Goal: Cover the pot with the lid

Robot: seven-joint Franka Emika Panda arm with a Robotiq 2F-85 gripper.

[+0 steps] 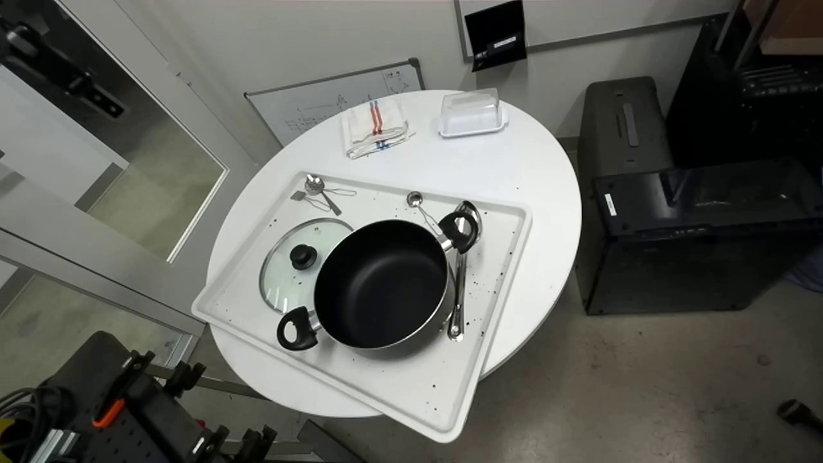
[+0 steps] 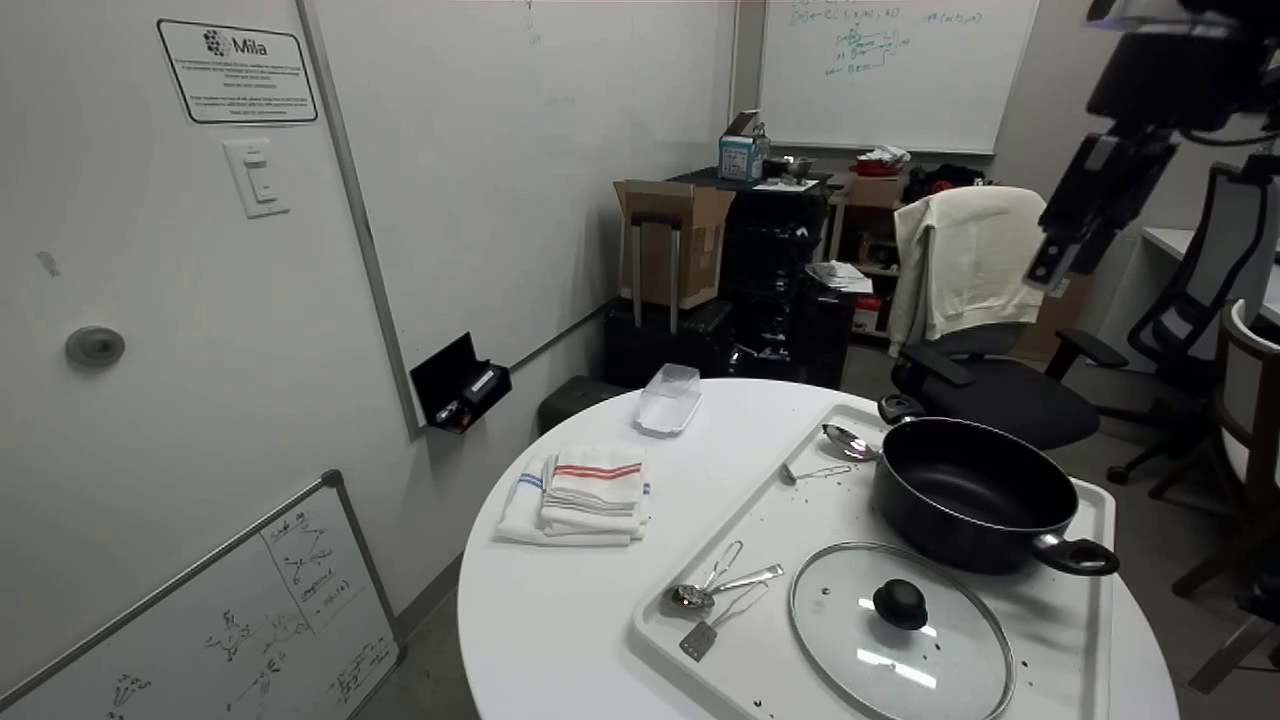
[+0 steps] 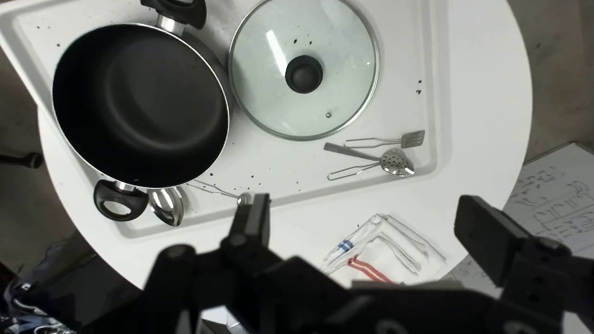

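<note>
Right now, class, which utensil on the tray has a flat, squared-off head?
The small spatula, lying beside the perforated skimmer; all the others have rounded heads.

Pot [image 1: 382, 283] black inside and out; handles [image 1: 308, 335] black too. Lid [image 3: 278, 99] clear, faint green cast, silvery edge, black knob [image 3: 304, 74]. Tray [image 1: 398, 399] white, irregularly flecked dark; tabletop [image 1: 546, 180] plain white. Cloths [image 2: 597, 497] white, striped red and blue. Skimmer [image 3: 393, 160] silvery, dotted with dark holes. End effector [image 3: 364, 218] black. Garment [image 2: 975, 265] pale cream.

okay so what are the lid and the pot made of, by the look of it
The lid looks like smooth, glossy glass: the tray shows through and light glints off it. The pot is probably metal with a dark coating: satin-black inside, thin silvery edge.
</note>
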